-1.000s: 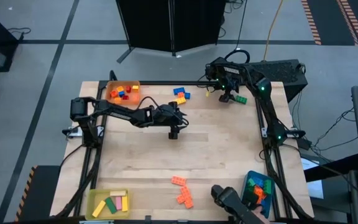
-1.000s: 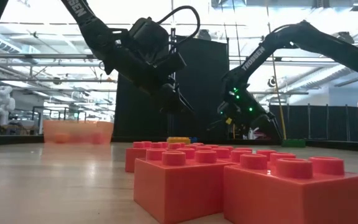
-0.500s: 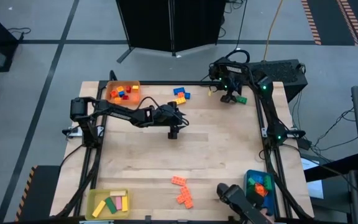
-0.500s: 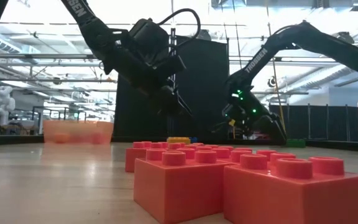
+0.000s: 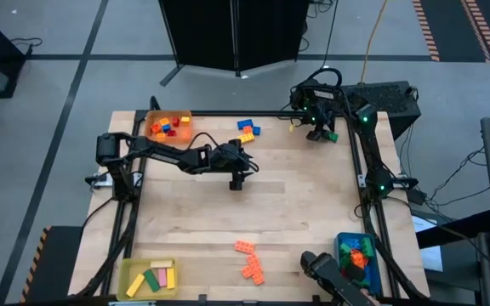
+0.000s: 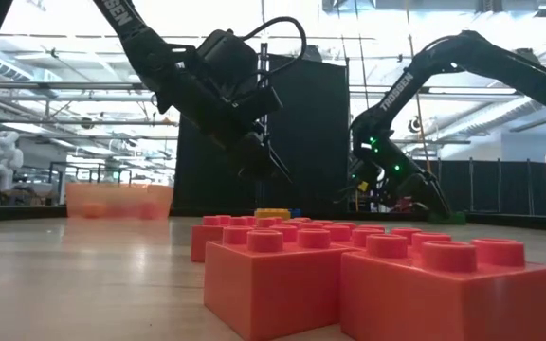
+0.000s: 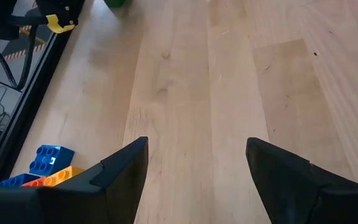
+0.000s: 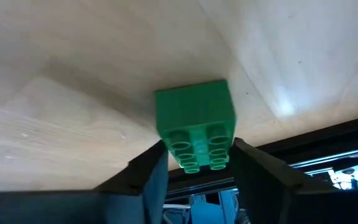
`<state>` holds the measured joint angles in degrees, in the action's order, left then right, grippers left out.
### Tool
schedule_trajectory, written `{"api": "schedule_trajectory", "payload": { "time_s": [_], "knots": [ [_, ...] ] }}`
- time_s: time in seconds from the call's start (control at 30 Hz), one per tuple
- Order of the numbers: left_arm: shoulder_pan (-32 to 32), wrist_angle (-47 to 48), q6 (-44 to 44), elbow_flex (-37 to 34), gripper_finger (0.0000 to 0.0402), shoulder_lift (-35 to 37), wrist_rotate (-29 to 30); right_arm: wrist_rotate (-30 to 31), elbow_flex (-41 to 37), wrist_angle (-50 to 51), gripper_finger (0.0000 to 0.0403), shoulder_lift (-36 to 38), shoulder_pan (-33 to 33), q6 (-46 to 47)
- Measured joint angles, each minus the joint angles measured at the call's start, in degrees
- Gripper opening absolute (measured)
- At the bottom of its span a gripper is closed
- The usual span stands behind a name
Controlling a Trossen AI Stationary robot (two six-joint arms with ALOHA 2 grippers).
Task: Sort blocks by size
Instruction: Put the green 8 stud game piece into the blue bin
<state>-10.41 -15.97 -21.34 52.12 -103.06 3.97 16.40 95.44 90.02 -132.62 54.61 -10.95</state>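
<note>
right gripper at worktop two o'clock, jaws closing around green block | left gripper mid-worktop, jaws apart, empty

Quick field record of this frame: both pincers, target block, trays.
right pincer: far right corner of the table, fingers either side of green block, closing, grip not confirmed
left pincer: open, empty, above table centre
orange tray: far left corner, holds small blocks
yellow tray: near left corner
blue tray: near right corner
loose orange blocks: near edge, centre
</note>
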Motion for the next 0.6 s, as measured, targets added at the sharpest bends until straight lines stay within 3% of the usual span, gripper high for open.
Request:
{"api": "schedule_trajectory", "payload": {
  "time_s": [0.17, 0.6],
  "knots": [
    [0.0, 0.0, 0.02, 0.0, 0.0272, -0.01, 0.0, -0.04, 0.01, 0.18, 0.0128, 0.0, 0.0, -0.26],
    [-0.02, 0.0, 0.0, 0.0, 0.0272, -0.01, 0.83, -1.78, 0.04, -0.19, 0.0097, 1.62, -1.84, -2.08]
  ]
}}
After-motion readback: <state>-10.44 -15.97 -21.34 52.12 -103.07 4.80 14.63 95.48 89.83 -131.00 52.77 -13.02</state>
